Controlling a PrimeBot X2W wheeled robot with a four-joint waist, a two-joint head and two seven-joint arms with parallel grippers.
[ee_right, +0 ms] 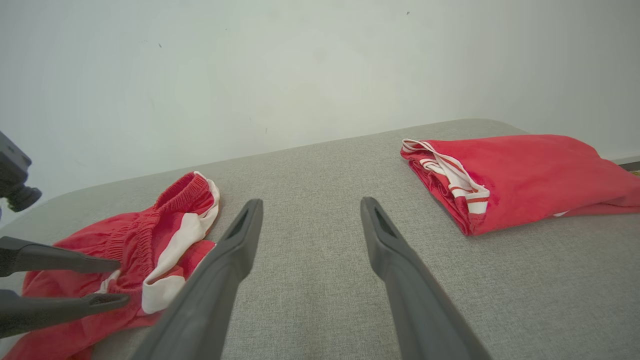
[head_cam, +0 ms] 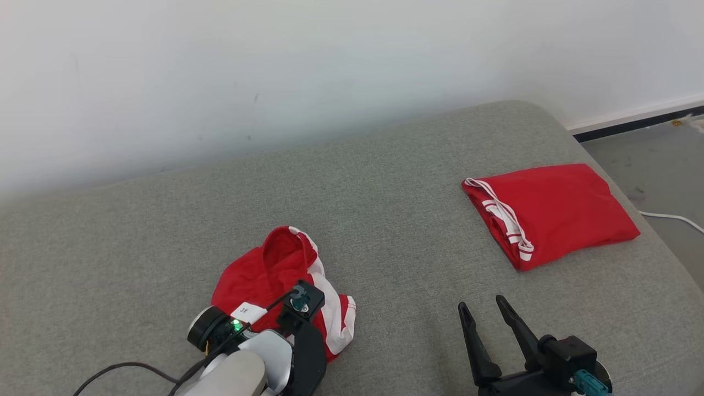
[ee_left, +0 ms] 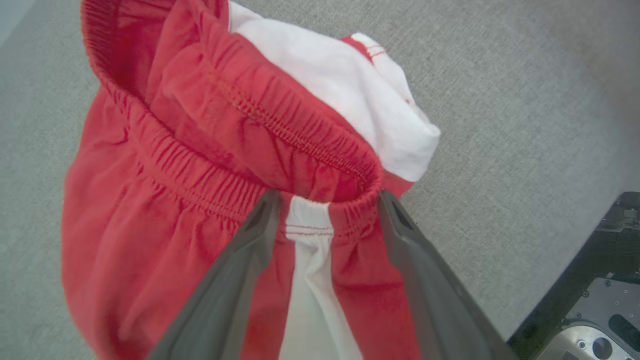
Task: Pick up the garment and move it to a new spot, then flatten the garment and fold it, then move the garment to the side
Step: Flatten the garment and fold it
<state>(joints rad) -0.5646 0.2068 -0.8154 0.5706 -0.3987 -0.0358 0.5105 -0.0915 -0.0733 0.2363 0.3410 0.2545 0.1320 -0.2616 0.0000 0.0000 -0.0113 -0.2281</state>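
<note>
Big grey cushion underfoot, folded red garment lying far right. Crumpled red-and-white shorts sit near left, and the left gripper straddles the waistband, jaws wide. Looks like the pick-up step: next, close on that elastic and lift. Right gripper hangs near right, jaws wide, empty.

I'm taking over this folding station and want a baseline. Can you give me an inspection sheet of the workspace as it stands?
Surface: grey fabric cushion, rounded at its far right corner.
Job's things: crumpled red-and-white shorts near left; folded red garment at right, close to the edge.
Clutter: nothing seen.
Grippers: left gripper open, fingers astride the shorts' waistband; right gripper open above the cushion, holding nothing.
Cables: black cable by the left arm; white cable on the floor.
Surroundings: white wall behind; grey floor at right.
</note>
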